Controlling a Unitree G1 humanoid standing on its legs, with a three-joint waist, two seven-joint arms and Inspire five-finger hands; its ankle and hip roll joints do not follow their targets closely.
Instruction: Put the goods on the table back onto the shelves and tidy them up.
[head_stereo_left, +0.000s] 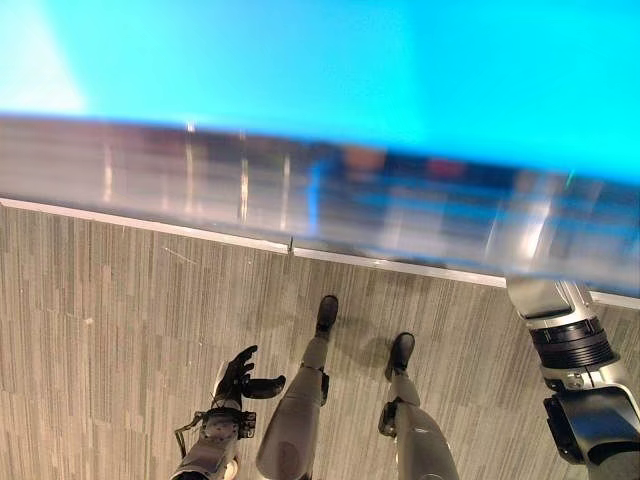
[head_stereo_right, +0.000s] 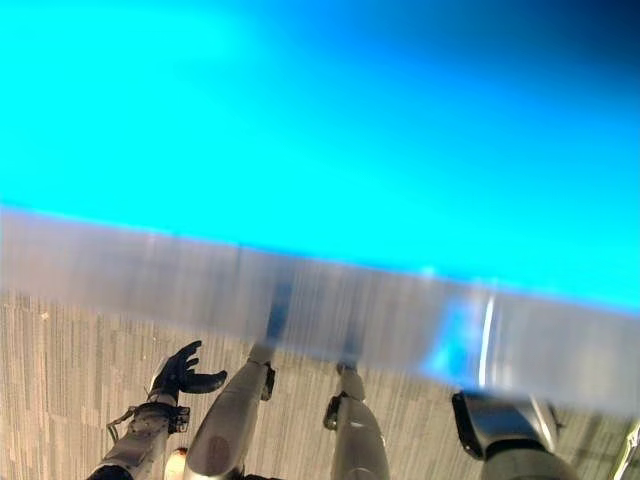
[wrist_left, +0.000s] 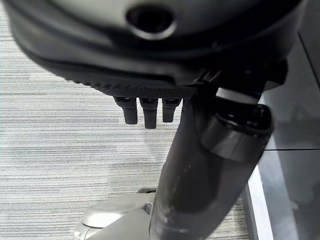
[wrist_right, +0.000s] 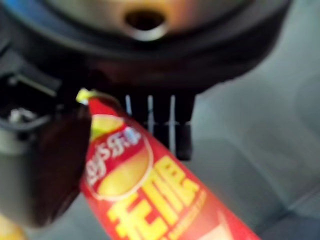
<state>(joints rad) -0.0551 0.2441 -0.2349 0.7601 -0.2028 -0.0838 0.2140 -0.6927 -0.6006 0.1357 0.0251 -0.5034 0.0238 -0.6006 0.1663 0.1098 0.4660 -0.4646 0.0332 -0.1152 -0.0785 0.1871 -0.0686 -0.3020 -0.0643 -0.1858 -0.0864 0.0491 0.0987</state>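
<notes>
In the right wrist view, the right hand (wrist_right: 150, 100) pinched the top of a red and yellow snack bag (wrist_right: 150, 195) between thumb and fingers. Low over the grey striped floor (head_stereo_left: 100, 330), the left hand (head_stereo_left: 240, 375) hung with fingers loosely spread, holding nothing.

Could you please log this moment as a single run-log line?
right hand: shut on red snack bag | left hand: open, low over floor | shelving: not yet
</notes>
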